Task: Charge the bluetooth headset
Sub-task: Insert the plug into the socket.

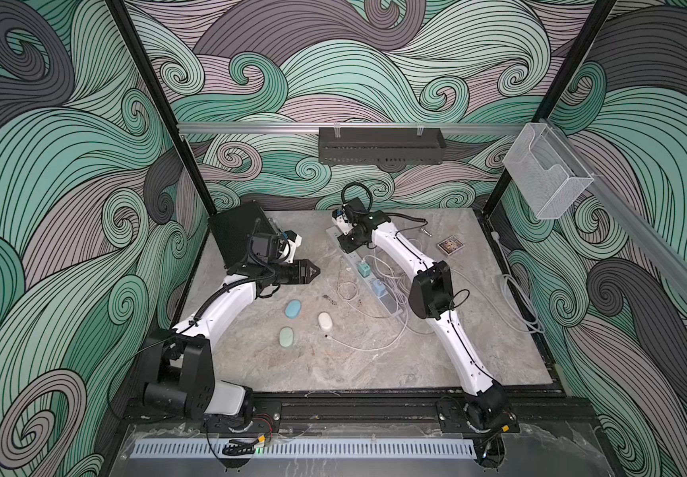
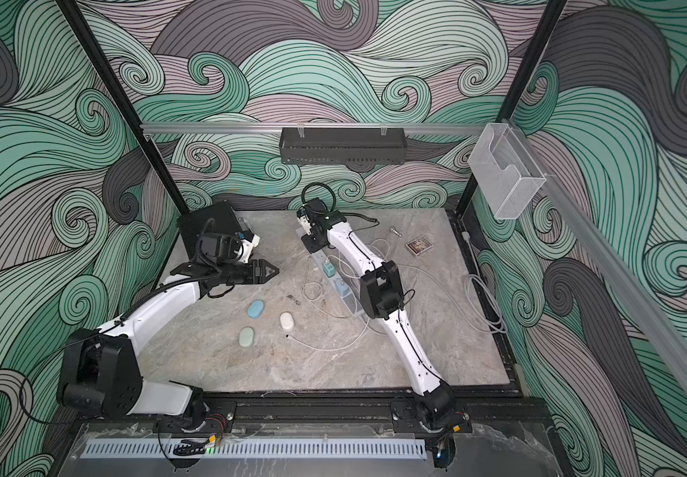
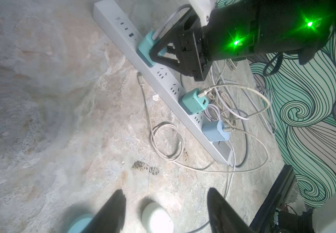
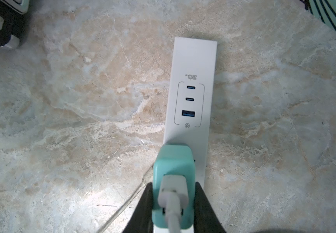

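Observation:
Three oval bluetooth headset cases lie on the marble table: blue [image 1: 293, 309], green [image 1: 286, 337] and white [image 1: 325, 321]. My left gripper [image 1: 312, 270] hovers open above them. In the left wrist view the white case [image 3: 157, 217] lies below the gap between its fingers [image 3: 166, 192], apart from both. My right gripper [image 4: 173, 193] is shut on a teal charger [image 4: 173, 167] seated in the white power strip [image 4: 193, 60] near its USB end. A white cable is plugged into that charger. A loose cable end [image 1: 327, 336] lies next to the white case.
Two more chargers [image 1: 363, 269] [image 1: 379, 287] sit in the power strip [image 1: 352, 262] among tangled white cables [image 1: 391, 330]. A black box [image 1: 236, 235] stands at the back left. A small card box [image 1: 450, 246] lies at the back right. A grey cable [image 1: 519, 301] lies along the right edge.

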### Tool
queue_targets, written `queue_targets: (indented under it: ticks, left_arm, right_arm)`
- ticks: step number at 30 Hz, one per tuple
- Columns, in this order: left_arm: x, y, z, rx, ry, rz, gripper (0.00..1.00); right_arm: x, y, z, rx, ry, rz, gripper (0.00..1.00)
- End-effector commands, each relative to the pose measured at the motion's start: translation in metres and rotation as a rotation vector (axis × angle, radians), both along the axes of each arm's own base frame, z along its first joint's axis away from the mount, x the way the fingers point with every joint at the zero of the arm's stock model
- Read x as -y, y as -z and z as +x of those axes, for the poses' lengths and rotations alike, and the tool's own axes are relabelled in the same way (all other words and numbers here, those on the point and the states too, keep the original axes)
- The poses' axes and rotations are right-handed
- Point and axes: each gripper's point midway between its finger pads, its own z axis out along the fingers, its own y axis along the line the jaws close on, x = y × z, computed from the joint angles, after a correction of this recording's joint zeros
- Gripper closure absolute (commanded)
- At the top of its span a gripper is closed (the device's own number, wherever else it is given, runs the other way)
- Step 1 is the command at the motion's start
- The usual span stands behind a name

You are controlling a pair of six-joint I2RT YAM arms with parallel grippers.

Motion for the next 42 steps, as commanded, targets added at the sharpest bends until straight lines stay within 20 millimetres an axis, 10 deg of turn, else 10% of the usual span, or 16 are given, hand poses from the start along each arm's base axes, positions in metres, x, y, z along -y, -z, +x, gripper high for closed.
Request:
queue_targets:
  ticks: [1,20,27,42]
  left_arm:
    - [-0.003,-0.009,0.005,0.05,0.003,0.02,0.36]
    - [-0.008,-0.005,0.004,0.062,0.006,0.059,0.36]
    - [-0.011,-0.009,0.002,0.081,0.003,0.08,0.36]
    - [-0.027,-0.012,-0.001,0.102,-0.045,0.173,0.36]
  right_arm:
    - [0.046,0.108,-0.087,-0.433,-0.037,-0.238,1.0]
    - [-0.012,-0.017,-0.002,-0.026,0.094,0.095,0.8]
    - [-0.013,-0.049,-0.01,0.015,0.057,0.111,0.48]
    - [0.016,-0.139,-0.083,0.08,0.0,0.192,0.44]
